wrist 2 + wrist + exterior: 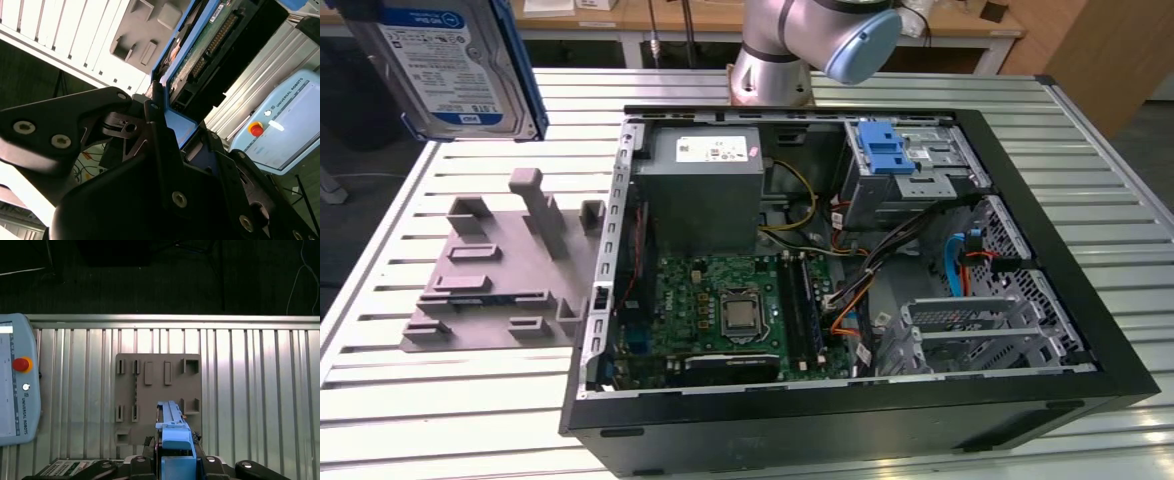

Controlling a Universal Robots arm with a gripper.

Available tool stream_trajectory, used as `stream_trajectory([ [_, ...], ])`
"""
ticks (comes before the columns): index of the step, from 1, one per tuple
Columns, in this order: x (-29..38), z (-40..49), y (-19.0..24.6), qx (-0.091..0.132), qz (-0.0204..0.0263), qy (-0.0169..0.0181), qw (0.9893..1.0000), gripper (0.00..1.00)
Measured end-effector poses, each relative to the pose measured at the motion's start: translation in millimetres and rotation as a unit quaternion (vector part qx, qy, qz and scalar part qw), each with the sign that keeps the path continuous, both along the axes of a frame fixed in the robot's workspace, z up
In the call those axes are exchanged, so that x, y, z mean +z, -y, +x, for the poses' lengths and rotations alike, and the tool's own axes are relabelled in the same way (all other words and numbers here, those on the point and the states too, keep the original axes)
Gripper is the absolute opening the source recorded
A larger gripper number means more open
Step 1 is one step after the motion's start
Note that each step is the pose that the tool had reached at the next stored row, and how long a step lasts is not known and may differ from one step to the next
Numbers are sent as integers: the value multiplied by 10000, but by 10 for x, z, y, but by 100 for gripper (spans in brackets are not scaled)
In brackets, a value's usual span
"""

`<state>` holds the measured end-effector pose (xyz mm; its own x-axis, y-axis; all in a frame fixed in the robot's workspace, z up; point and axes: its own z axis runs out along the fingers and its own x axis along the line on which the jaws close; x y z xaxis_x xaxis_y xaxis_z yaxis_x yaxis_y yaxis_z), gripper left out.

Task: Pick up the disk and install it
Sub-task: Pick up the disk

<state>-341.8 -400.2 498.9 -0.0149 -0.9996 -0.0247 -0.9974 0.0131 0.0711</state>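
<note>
Gripping the disk by its blue bracket, your gripper is pinching it firmly between its fingers and holding it on edge above the bench. Under it, the grey holder plate is lying near the bench's edge at the exterior view's left, beside the open computer case.

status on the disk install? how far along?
Pickup looks done: the disk is in the air above the grey fixture plate, jaws shut on its blue carrier. Install not done: the disk hangs outside the open PC case, apart from the drive cage with the blue latch.
</note>
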Motion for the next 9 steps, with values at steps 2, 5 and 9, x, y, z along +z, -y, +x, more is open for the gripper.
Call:
stream_trajectory([
  [2,0,13,0,0,0,0,10000,36],
  [5,-1,33,0,0,0,1,10000,36],
  [9,-1,58,0,0,0,1,10000,36],
])
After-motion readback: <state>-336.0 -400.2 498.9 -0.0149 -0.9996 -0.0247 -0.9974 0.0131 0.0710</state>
